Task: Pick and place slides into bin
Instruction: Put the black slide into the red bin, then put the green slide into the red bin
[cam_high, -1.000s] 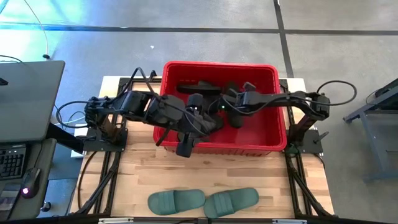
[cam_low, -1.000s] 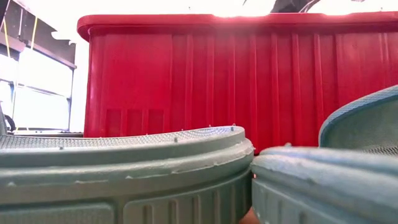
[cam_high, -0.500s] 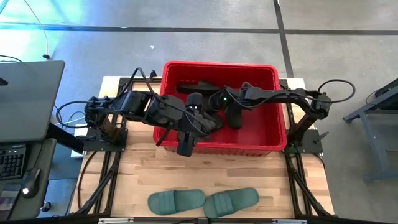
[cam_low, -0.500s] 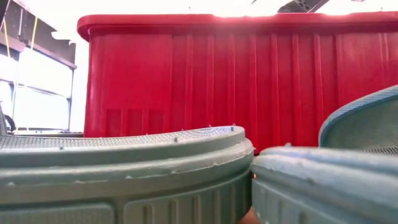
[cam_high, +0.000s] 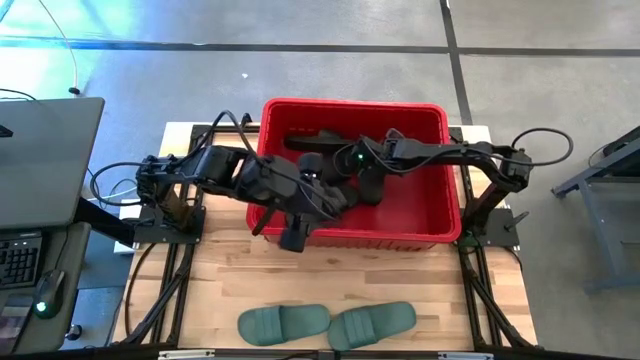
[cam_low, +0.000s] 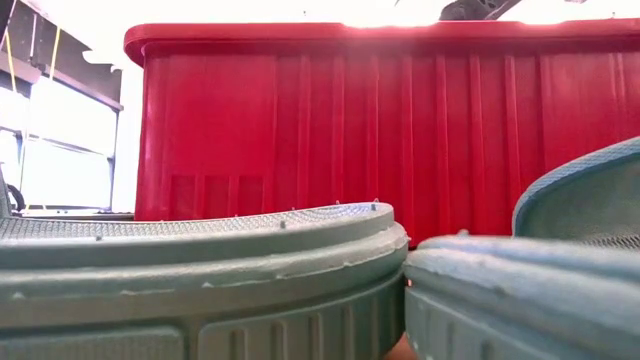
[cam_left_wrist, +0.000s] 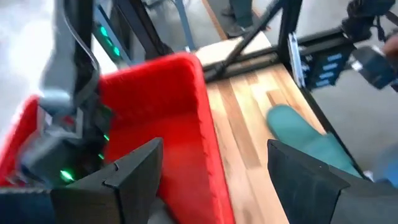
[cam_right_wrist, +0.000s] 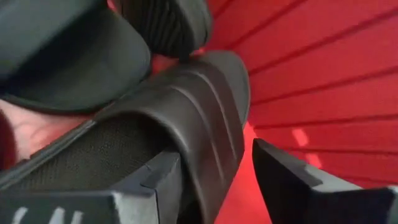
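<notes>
left tool (cam_left_wrist: 211, 180): over the bin's front-left wall, w/ fingers spread wide & nothing between them. Bin rim shows under it in the wrist view.
bin (cam_high: 352, 238): red, at the back middle of the bench (cam_high: 400, 275); landmark for all below.
black slides (cam_high: 318, 140): piled inside the bin, mostly its left half. Exact count hard to tell under the arms.
right tool (cam_right_wrist: 214, 180): reaching in from the bin's right side, down among the black slides. Fingers apart, one each side of a black slide's edge (cam_right_wrist: 186, 118), not closed on it as far as I can see.
green slides (cam_high: 327, 324): pair side by side at the front edge of the bench, well apart from the bin, touching each other. Both not yet binned.
step, my read: the right tool looks done w/ its black slide, the green pair is next.
how to do it well: lift each tool straight up clear of the rim before swinging forward, else it may snag the wall & drag the bin. Take one green slide at a time, pinch across the strap, since the neighbour touches it & may shift.
</notes>
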